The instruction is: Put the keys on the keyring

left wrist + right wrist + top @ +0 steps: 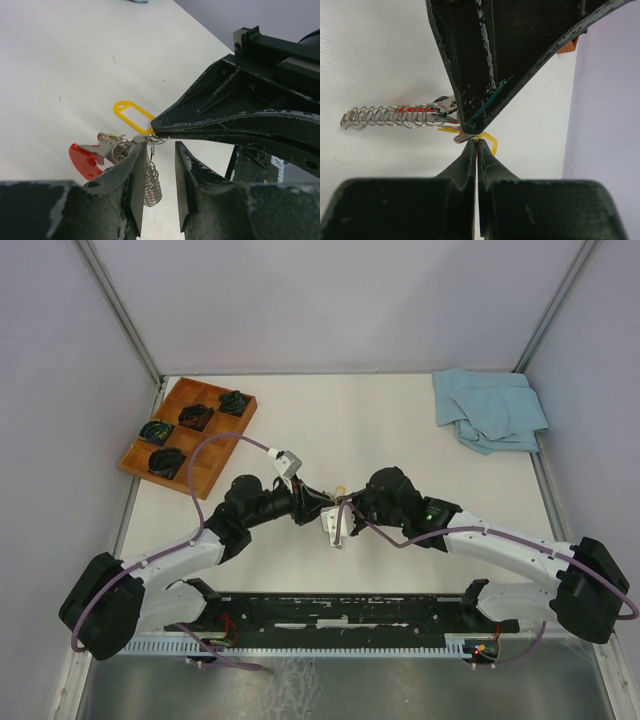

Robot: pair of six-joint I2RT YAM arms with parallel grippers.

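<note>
**Firm pinch, clean left exit**

My right claw (476,146) is pinched shut on the keyring (154,140), over the counter (60,60) and beside the yellow tag (131,115). My left claw (160,152) stands narrowly parted, with the coiled spring (152,182) hanging between its fingers. The keys (114,147) bunch by the red strap (82,161); I cannot tell whether they are threaded. I judge it best to hold the right pinch firm and move the left straight, without snagging the spring.

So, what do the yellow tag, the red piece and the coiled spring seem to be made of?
Yellow tag: likely plastic, smooth and opaque, with a white insert. Red piece: probably translucent plastic, glossy highlights. Coiled spring: looks like bright metal, silver and reflective.
</note>
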